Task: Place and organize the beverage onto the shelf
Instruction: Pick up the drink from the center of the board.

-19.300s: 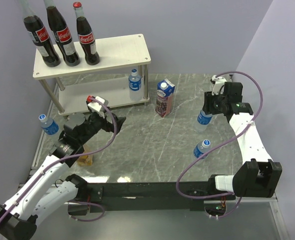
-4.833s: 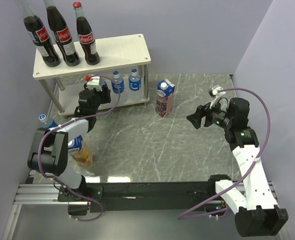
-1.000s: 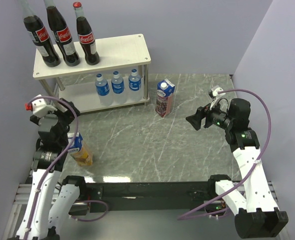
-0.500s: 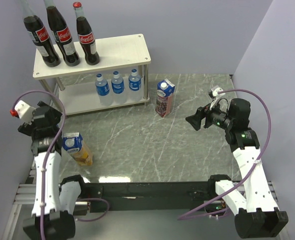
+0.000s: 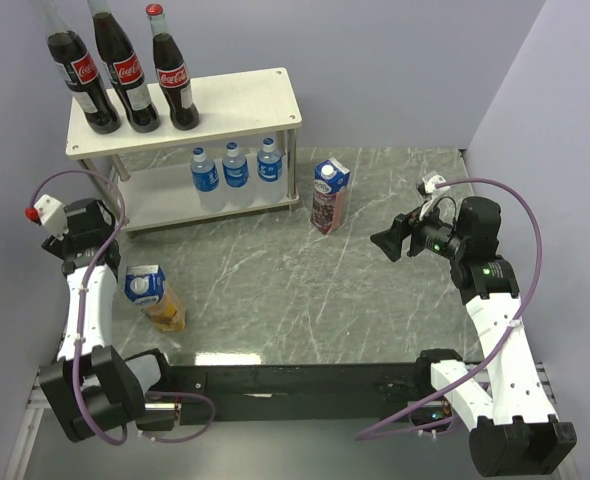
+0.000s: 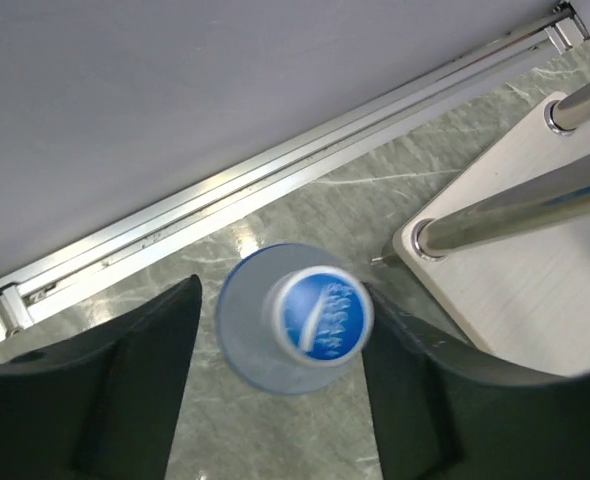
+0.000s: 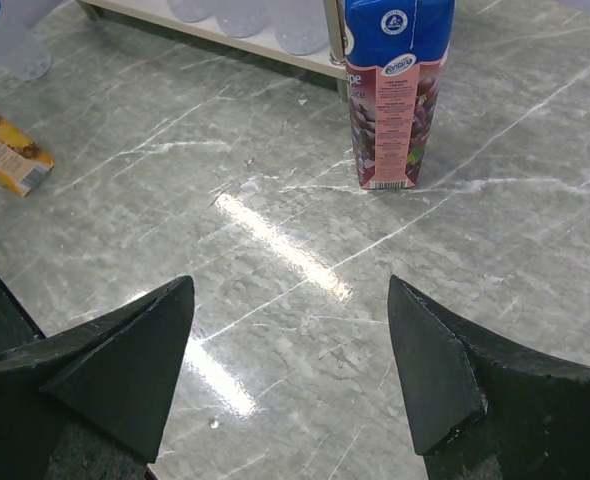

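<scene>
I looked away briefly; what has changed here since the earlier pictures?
Two more water bottles joined the first on the lower shelf board. The left gripper swung to the left wall, straddling the last water bottle. The right gripper let its bottle go and drew back. Cola bottles and cartons stayed.

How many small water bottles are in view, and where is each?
4 water bottles. Three stand in a row on the shelf's lower board: left, middle, right. The fourth stands on the table by the shelf's leg, between the left gripper's fingers; the top view hides it.
</scene>
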You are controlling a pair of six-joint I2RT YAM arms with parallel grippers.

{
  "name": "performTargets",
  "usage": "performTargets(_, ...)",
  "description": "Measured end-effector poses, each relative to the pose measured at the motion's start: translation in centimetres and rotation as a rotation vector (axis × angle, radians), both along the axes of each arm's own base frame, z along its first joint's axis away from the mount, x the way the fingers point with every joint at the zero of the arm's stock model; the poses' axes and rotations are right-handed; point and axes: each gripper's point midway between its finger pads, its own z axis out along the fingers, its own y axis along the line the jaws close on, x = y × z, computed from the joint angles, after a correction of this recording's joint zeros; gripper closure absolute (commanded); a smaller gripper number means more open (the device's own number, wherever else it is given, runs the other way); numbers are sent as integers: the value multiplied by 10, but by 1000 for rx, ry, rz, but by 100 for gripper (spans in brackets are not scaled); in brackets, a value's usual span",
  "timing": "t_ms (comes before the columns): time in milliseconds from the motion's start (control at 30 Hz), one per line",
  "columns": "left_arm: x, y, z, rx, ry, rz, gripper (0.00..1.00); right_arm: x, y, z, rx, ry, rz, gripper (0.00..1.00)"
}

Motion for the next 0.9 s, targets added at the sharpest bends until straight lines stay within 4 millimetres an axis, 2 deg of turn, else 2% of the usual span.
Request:
performTargets(100,9,3,-2,1,15,-9,46,0,0,0,0,0,0,16)
performTargets(133,10,4,-2,6,18,-12,64,0,0,0,0,0,0,16)
performTargets(233,11,9,5,51,34,-22,86,0,0,0,0,-1,0,16)
performTargets(333,11,10,7,66,47,-42,97,0,0,0,0,-2,0,16)
performTargets(533,7,-11,18,69,55,-189,100,0,0,0,0,-1,0,16)
performTargets(733,6,-42,56,117,-48,-370,100,0,0,0,0,-1,-1,16)
performTargets(900,14,-72,64,106,-95,-539,100,0,0,0,0,-1,-1,16)
